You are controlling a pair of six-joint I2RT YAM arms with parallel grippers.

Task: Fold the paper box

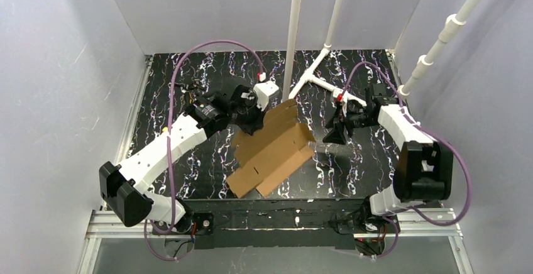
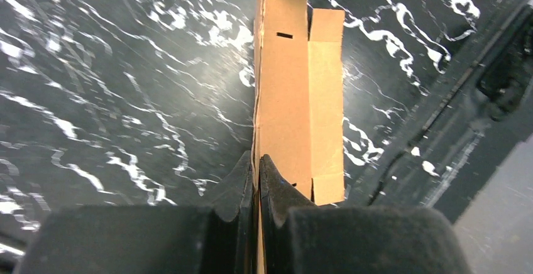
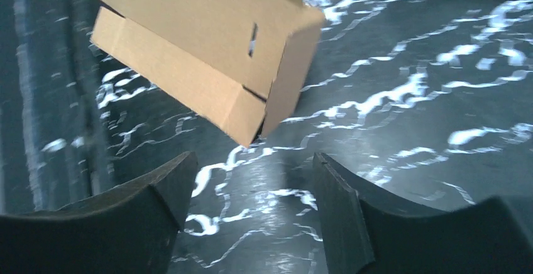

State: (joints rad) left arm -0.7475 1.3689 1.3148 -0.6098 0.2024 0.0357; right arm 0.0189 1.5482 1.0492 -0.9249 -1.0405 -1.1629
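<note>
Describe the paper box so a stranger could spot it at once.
Start at the black, white-veined table. Near its middle is the paper box, partly folded, pinched by the left gripper. It is the only brown cardboard thing there.

No writing, label, brand, number or sign can be read in any of the views. The paper box [image 1: 276, 149] shows only plain brown cardboard on the faces that are visible. A small white and red tag [image 1: 263, 76] at the end of the purple cable [image 1: 214, 42] on the left arm is too small to tell whether it carries any print.
</note>
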